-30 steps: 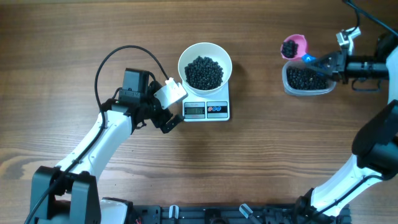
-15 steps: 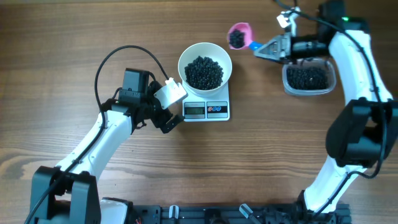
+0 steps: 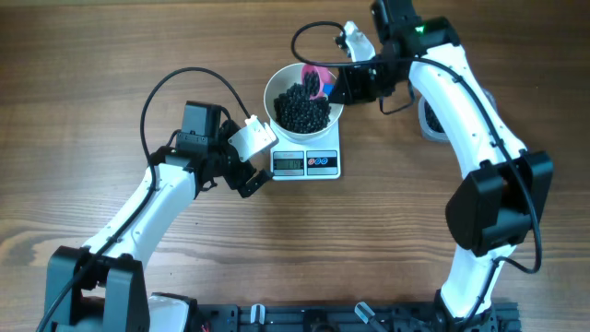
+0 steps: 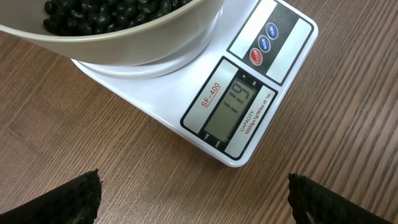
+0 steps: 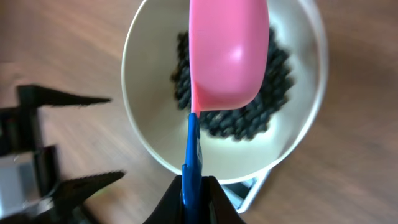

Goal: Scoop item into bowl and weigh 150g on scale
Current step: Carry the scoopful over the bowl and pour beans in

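While the bowl (image 3: 275, 88) of beans (image 3: 302, 109) sat on the scale (image 3: 307, 162) toward the far edge of the surface (image 3: 92, 55) overhead, the right end effector (image 3: 355, 83) held a pink scoop (image 3: 318, 81) tilted over it. At the left wrist, the left end effector (image 4: 199, 208) gaped open beside the scale, which read 119. At the right wrist, closed fingers (image 5: 214, 199) pinched the blue handle (image 5: 191, 149).

A pink scoop (image 5: 230, 56) with a blue handle (image 5: 191, 146) is tipped, the cup's smooth underside facing the right wrist view. A clear tub (image 3: 426, 118), mostly hidden, sits toward the right of the brown wood-grain counter (image 3: 92, 65).
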Robot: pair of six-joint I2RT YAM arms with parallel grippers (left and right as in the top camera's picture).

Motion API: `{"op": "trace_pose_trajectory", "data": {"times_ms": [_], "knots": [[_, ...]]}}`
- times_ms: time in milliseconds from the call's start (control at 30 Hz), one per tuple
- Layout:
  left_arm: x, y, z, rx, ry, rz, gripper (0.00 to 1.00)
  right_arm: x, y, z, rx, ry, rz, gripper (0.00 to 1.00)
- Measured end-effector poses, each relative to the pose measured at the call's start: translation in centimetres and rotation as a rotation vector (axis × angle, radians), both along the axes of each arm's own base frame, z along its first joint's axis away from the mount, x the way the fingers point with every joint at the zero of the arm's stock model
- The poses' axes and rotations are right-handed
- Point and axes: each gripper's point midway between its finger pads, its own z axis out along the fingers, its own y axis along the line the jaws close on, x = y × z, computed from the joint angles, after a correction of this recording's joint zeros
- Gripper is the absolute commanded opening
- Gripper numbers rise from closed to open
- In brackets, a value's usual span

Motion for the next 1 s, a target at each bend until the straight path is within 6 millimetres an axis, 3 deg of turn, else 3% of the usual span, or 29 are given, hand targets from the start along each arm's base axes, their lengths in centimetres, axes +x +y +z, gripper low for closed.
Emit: {"op": "trace_pose_trajectory", "data": {"times_ms": [167,633,1000], "knots": [[0.0,0.0,0.0,0.0,0.0,0.0,1.0,1.3,-0.1,1.3,-0.128,-0.114,0.003,0.04],[0.0,0.0,0.0,0.0,0.0,0.0,1.0,0.6,0.8,0.5,-0.338,-0.212,0.09,0.04],[0.0,0.0,0.0,0.0,0.0,0.0,1.0,1.3,1.3,0.7,-0.446,-0.327,0.187,0.04]]}}
